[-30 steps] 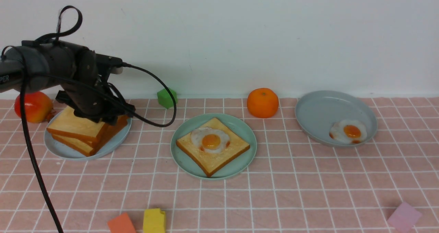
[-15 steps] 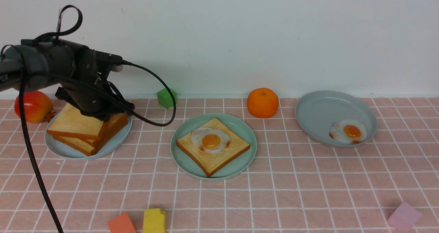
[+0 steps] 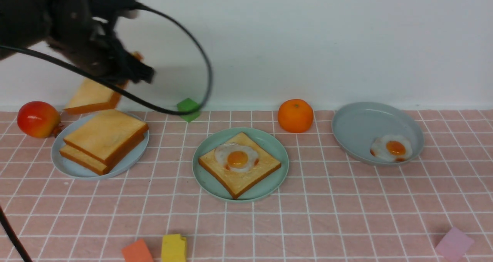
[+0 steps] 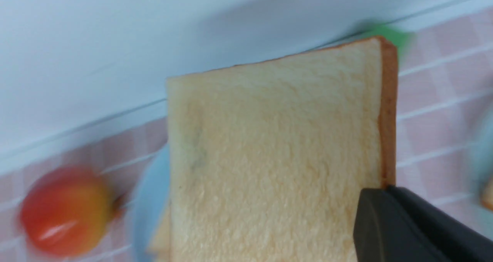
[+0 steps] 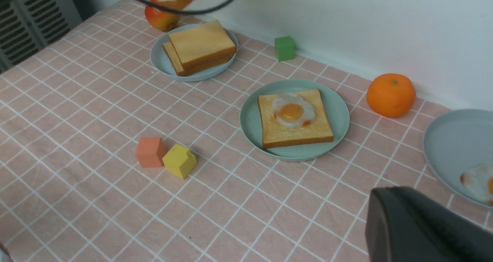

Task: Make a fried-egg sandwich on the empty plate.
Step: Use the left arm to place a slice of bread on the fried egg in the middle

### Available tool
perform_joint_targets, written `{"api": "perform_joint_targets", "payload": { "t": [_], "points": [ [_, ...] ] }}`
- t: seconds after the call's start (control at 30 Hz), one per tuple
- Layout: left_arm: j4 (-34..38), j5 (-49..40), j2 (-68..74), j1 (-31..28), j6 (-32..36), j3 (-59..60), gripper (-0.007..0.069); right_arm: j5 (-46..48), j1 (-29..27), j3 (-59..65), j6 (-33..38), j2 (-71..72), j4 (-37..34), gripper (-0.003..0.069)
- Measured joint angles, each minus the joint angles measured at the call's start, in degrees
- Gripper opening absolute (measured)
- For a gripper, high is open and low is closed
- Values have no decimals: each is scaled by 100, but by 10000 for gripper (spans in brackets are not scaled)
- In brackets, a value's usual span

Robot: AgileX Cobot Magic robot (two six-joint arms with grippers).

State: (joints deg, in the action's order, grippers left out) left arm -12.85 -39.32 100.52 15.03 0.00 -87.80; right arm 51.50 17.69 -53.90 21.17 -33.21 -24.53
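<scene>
A golden toast slice (image 3: 91, 97) hangs tilted in the air above the back left plate, and my left gripper (image 3: 125, 77) is shut on its crust edge. In the left wrist view that toast slice (image 4: 269, 158) fills the picture, with one dark finger (image 4: 404, 227) over its corner. The mint-green plate (image 3: 202, 179) in the middle holds another toast slice (image 3: 238, 179) with a fried egg (image 3: 237, 158) on top. My right gripper (image 5: 381, 200) is shut on nothing, above the cloth near the right plate; it is out of the front view.
A grey-blue plate (image 3: 73, 168) at the left holds two stacked toast slices (image 3: 104, 135). A second grey-blue plate (image 3: 362, 123) carries a smaller egg (image 3: 391, 147). Around them lie an orange (image 3: 294, 115), a red fruit (image 3: 37, 119), a green cube (image 3: 188, 108) and orange (image 3: 136, 251), yellow (image 3: 173, 248) and pink (image 3: 453, 243) blocks.
My left gripper has closed on the top toast slice of the stack and lifted it up and back off the left plate. Two slices stay on that plate.
</scene>
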Motion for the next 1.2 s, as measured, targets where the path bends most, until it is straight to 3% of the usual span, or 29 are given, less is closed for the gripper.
{"api": "perform_joint_targets", "payload": {
  "t": [0.23, 0.4, 1.2],
  "points": [
    [26, 24, 301, 1499, 517, 0, -13, 302, 0, 0, 0, 0, 223, 15],
    [-18, 104, 736, 2053, 649, 0, -13, 576, 0, 0, 0, 0, 304, 15],
    [93, 349, 1504, 2122, 814, 0, -13, 748, 0, 0, 0, 0, 458, 17]
  ]
}}
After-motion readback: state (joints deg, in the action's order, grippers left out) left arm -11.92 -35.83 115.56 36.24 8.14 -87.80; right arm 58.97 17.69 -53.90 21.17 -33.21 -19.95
